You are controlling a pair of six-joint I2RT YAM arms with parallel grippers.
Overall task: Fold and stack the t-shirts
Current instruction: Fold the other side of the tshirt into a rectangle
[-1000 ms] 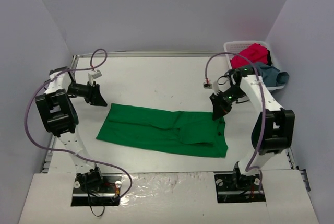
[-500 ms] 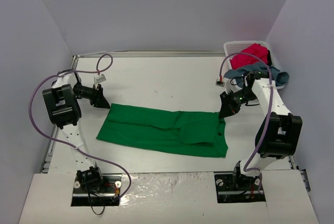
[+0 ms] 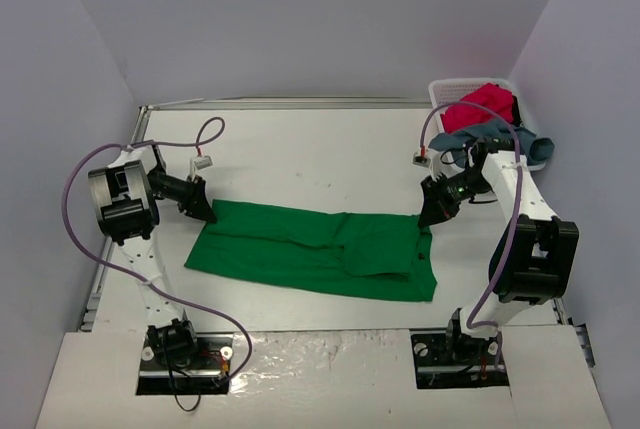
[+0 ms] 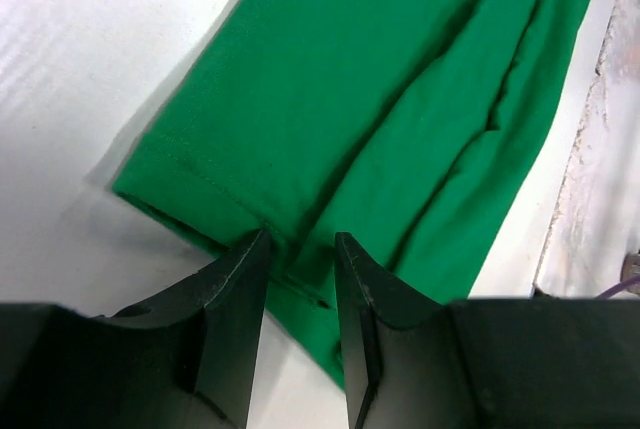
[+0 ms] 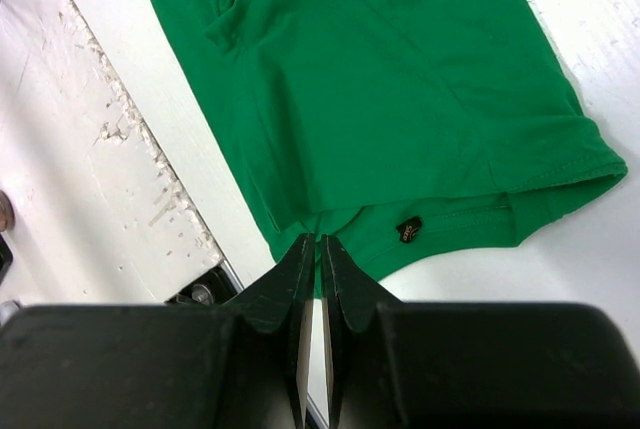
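So the green t-shirt [image 3: 320, 254] is lying flat in the middle of the table [image 3: 300, 149], folded into a long strip running left to right. The left gripper [image 3: 203, 211] is down at the strip's far left corner. In the left wrist view its fingers [image 4: 238, 294] are spread apart, straddling the hemmed edge with green cloth showing in the gap. The right gripper [image 3: 430, 214] is up over the far right corner, and its jaws are pretty much pressed together in the air, well above the shirt's edge and a little black label [image 5: 408, 230]. Doesn't look like there's any cloth pinched in there. Over in the far right corner there's the white basket [image 3: 452, 84] with the red t-shirt [image 3: 482, 104] bunched up inside, and the grey-blue t-shirt [image 3: 505, 139] flopping over its near side.
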